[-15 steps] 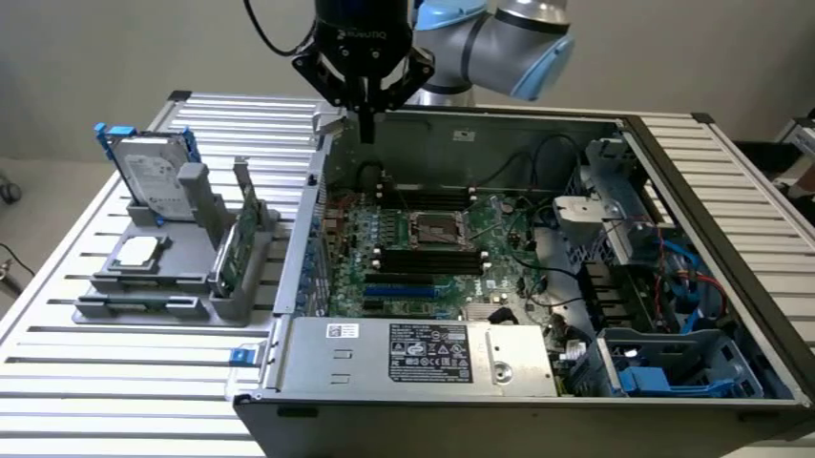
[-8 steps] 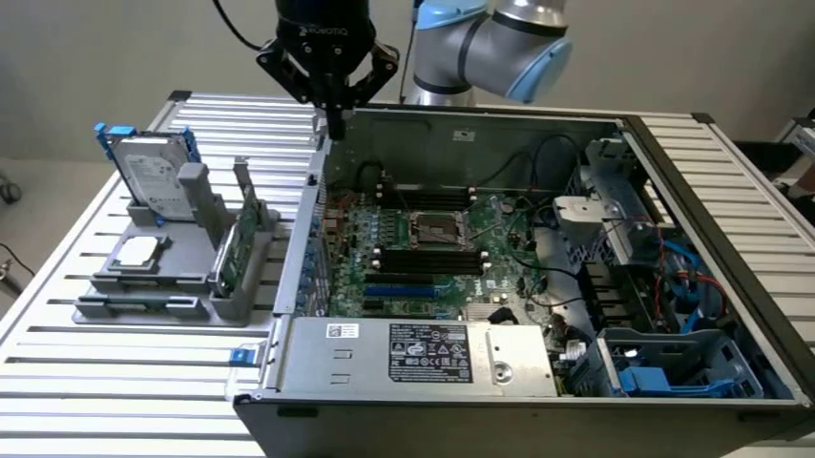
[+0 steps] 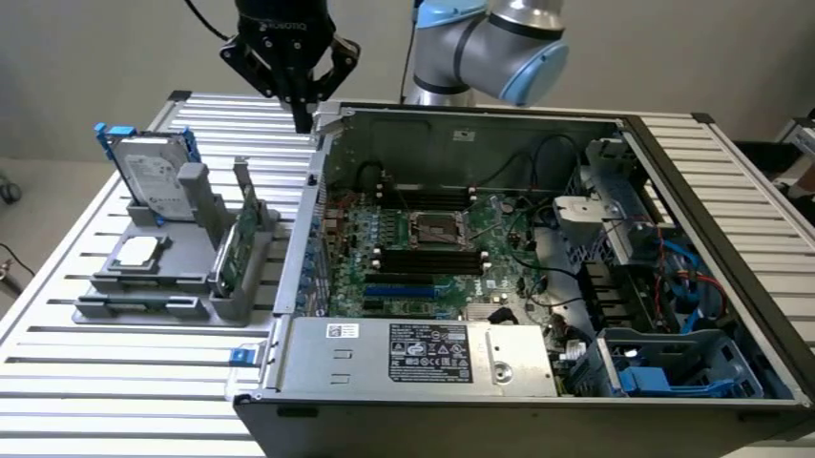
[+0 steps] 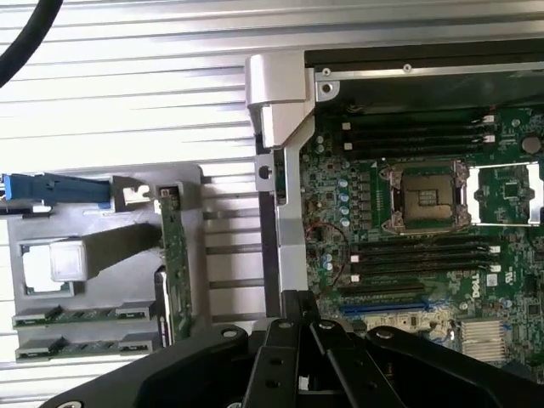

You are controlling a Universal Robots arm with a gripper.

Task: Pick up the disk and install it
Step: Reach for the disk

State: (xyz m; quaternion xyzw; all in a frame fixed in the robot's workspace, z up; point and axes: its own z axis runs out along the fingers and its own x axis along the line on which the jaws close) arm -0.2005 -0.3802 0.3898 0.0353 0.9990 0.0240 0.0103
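Note:
The disk (image 3: 151, 174), a silver-grey drive with a white label in a blue carrier, stands upright in the grey holder (image 3: 153, 307) at the exterior view's left. The wrist view catches it edge-on as a blue strip, the disk (image 4: 56, 189). My black gripper (image 3: 303, 120) hangs fingers-down above the back left corner of the open computer case (image 3: 334, 116), to the exterior view's right of the disk and clear of it. Its fingers are shut and hold nothing. In the wrist view the gripper (image 4: 299, 308) hangs over the case wall.
The holder also carries a square silver CPU chip (image 3: 136, 251) and an upright green circuit card (image 3: 237, 243). The case holds a motherboard (image 3: 427, 234), cables and a blue drive bay (image 3: 662, 374). A slatted metal table (image 3: 114, 382) lies underneath.

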